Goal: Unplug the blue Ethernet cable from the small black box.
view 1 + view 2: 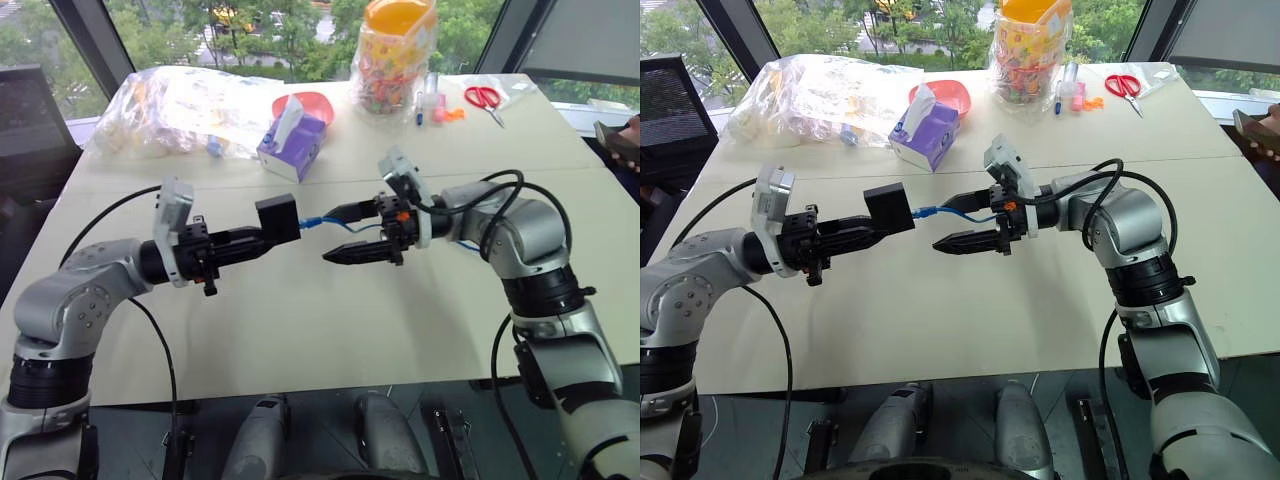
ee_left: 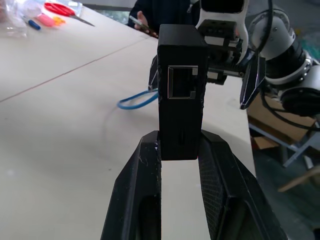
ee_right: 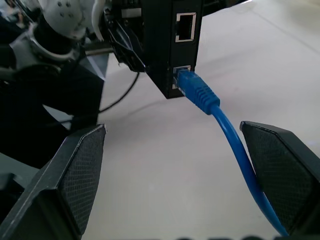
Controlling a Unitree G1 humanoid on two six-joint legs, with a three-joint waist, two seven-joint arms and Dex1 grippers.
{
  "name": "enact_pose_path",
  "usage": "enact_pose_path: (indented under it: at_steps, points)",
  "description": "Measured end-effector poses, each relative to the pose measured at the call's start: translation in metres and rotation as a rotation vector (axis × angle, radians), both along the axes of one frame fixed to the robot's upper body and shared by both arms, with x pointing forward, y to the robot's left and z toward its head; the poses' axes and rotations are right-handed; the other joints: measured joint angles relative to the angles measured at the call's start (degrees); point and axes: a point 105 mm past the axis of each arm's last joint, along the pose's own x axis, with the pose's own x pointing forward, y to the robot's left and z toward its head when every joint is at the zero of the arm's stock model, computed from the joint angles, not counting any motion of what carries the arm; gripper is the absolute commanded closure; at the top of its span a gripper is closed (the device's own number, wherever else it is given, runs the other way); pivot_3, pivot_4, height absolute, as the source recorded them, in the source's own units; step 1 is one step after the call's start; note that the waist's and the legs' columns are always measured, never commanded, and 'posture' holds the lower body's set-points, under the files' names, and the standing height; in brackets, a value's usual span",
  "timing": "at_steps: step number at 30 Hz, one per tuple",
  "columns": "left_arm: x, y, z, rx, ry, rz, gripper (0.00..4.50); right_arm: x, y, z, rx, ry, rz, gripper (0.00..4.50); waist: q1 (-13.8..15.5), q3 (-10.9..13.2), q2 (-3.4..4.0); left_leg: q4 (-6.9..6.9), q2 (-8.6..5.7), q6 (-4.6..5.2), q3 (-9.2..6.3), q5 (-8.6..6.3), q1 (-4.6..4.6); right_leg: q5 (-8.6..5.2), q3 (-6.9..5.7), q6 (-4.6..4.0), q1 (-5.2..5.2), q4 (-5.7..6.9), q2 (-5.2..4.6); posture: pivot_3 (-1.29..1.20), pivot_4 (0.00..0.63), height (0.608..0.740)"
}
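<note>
Your left gripper (image 1: 268, 236) has its jaws clenched on the small matte-black plastic box (image 1: 277, 219), held above the pale tabletop (image 1: 300, 320), but the thin bright-blue Ethernet cable (image 3: 202, 95) remains plugged in between the released jaws of your right gripper (image 1: 340, 234); unplugging remains.

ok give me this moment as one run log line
left pincer: shut on black box | right pincer: open, beside blue cable | cable: plugged into box | step: unplug not done

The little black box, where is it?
The small black box is up above the table, pinched in the left hand, with the blue Ethernet cable plugged in.
</note>
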Motion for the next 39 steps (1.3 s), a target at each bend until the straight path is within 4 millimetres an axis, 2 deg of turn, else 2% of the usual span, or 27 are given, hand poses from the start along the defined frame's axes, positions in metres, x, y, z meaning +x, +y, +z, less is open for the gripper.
enact_pose_path:
  at_steps: [2,4,6,9,31,33,35,36,39]
  points:
    - [-0.002,-0.001,0.0,-0.003,0.01,-0.011,4.01,0.0,0.0,-0.001,0.002,0.016,-0.002,0.05,0.02,0.0,0.0,0.01,0.0,0.0,0.0,0.0,-0.01,0.0,0.0,0.0,0.0,0.0,0.0,0.0,0.15,0.726]
    - [-0.003,-0.001,0.001,-0.007,0.016,-0.018,4.01,-0.001,0.002,-0.001,0.013,0.041,0.0,0.58,0.01,0.0,0.0,0.01,0.0,0.0,0.0,0.0,-0.01,0.0,0.0,0.0,0.0,0.0,0.0,0.0,0.15,0.726]
    - [-0.004,-0.001,0.002,-0.01,0.019,-0.022,4.01,-0.001,0.003,-0.001,0.017,0.055,-0.001,1.4,0.01,0.0,0.0,0.01,0.0,0.0,0.0,0.0,-0.01,0.0,0.0,-0.01,0.0,0.0,0.0,0.0,0.15,0.726]
    - [-0.008,-0.002,0.004,-0.004,0.021,-0.036,4.01,0.0,0.002,-0.001,0.019,0.064,-0.007,2.94,0.01,0.0,0.0,0.01,0.0,0.0,0.01,0.0,-0.02,-0.01,-0.01,-0.02,0.0,-0.01,0.0,0.0,0.15,0.726]
    - [-0.015,-0.007,0.004,-0.011,0.034,-0.063,4.01,-0.013,0.011,0.012,0.055,0.116,0.058,2.94,0.0,0.0,0.0,0.01,0.0,0.0,0.01,0.0,-0.06,-0.07,0.0,-0.13,-0.05,0.0,0.01,0.0,0.15,0.726]
    - [-0.015,-0.007,0.004,-0.011,0.032,-0.062,4.01,-0.013,0.011,0.012,0.054,0.116,0.058,3.5,0.0,0.0,0.0,0.01,0.0,0.0,0.01,0.0,-0.06,-0.07,-0.01,-0.14,-0.05,0.0,0.01,0.0,0.15,0.726]
    - [-0.017,-0.008,0.004,-0.008,0.025,-0.07,4.01,-0.012,0.01,0.012,0.053,0.115,0.048,4.26,-0.01,0.0,0.0,0.01,0.0,0.0,0.01,0.0,-0.08,-0.07,-0.01,-0.14,-0.06,-0.01,0.01,0.0,0.15,0.726]
    - [-0.017,-0.008,0.004,-0.009,0.024,-0.069,4.01,-0.012,0.01,0.012,0.052,0.115,0.05,4.39,0.0,0.0,0.0,0.01,0.0,0.0,0.01,0.0,-0.08,-0.07,0.0,-0.14,-0.06,-0.01,0.01,0.0,0.15,0.726]
    - [-0.018,-0.008,0.004,-0.01,0.023,-0.069,4.01,-0.012,0.01,0.012,0.052,0.115,0.05,4.39,0.0,0.0,0.0,0.02,0.0,0.0,0.01,0.0,-0.09,-0.07,-0.01,-0.13,-0.06,-0.01,0.01,0.0,0.15,0.726]
